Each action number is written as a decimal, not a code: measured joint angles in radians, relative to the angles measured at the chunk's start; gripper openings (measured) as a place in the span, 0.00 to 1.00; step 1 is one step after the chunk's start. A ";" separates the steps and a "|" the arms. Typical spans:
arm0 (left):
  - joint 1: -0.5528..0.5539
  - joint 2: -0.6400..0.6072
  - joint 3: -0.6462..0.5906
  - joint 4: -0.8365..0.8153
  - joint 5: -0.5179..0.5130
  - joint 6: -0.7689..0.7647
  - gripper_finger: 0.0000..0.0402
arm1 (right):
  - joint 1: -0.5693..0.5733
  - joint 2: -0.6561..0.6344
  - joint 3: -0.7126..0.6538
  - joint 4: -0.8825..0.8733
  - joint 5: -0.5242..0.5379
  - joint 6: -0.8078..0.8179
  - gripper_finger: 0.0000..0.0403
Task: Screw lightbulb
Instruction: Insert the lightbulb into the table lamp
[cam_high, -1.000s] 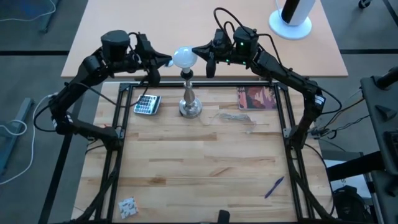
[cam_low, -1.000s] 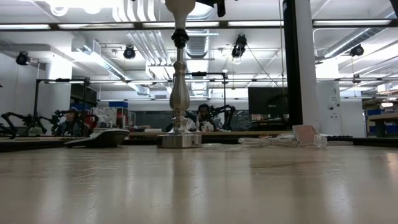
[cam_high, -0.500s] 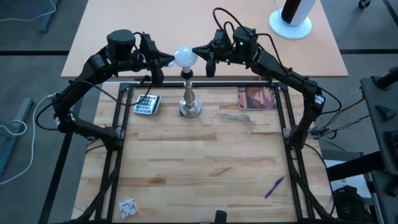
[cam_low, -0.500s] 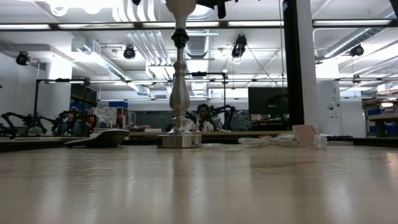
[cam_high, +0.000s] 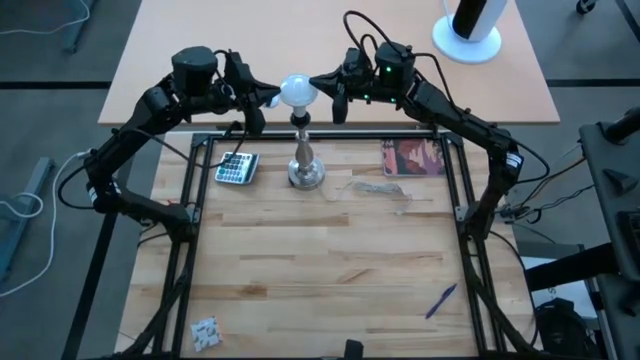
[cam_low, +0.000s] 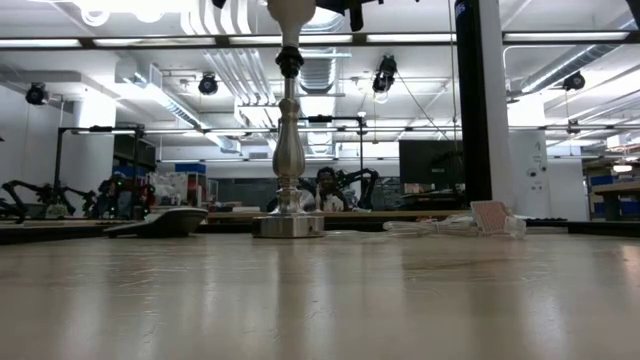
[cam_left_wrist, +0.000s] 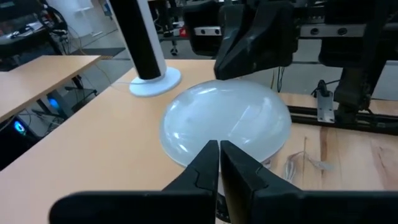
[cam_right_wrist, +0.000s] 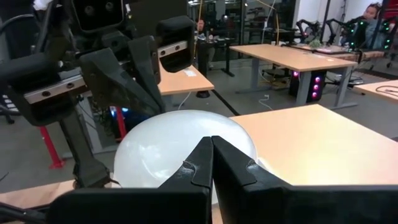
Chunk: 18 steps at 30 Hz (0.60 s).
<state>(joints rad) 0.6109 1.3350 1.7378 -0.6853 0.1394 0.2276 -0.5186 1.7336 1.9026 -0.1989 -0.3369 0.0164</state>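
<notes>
The white frosted lightbulb (cam_high: 297, 91) sits upright in the black socket (cam_low: 290, 60) on top of the silver stand (cam_high: 305, 165), which stands on its round foot at the far middle of the wooden table. My left gripper (cam_high: 270, 100) is shut, with its tips at the bulb's left side (cam_left_wrist: 186, 127). My right gripper (cam_high: 322, 82) is shut, with its tips at the bulb's right side (cam_right_wrist: 155, 149). The low view shows only the bulb's lower end (cam_low: 290, 10), at the picture's top. My left gripper lays its shut fingertips (cam_left_wrist: 211, 152) against the bulb's rounded glass side (cam_left_wrist: 205, 134), coming about level from the table's left. The bulb stays upright in the socket. My right gripper lays its shut fingertips (cam_right_wrist: 208, 149) against the glass on the opposite side (cam_right_wrist: 186, 140), coming about level from the table's right.
A calculator (cam_high: 237, 167) lies left of the stand. A red booklet (cam_high: 412, 158) and a loose cord (cam_high: 378, 188) lie to its right. A blue pen (cam_high: 441, 300) and a small packet (cam_high: 205, 332) lie near the front edge. A white cylinder on a round base (cam_high: 468, 25) stands on the far table.
My left gripper has moved a little toward the table's right, closing in on the bulb, and then held still. The bulb, the stand and my right gripper have kept their places.
</notes>
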 joint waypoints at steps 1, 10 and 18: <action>0.000 0.000 0.000 0.001 -0.001 0.000 0.03 | 0.000 0.000 0.000 0.000 -0.002 0.001 0.00; 0.002 0.001 0.000 0.009 -0.006 0.000 0.05 | 0.001 0.000 0.002 -0.001 -0.012 0.013 0.00; 0.005 0.027 0.000 0.059 -0.062 0.000 0.01 | 0.003 0.001 0.002 0.000 -0.048 0.040 0.00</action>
<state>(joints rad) 0.6163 1.3616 1.7378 -0.6264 0.0769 0.2275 -0.5152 1.7348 1.9047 -0.1989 -0.3845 0.0566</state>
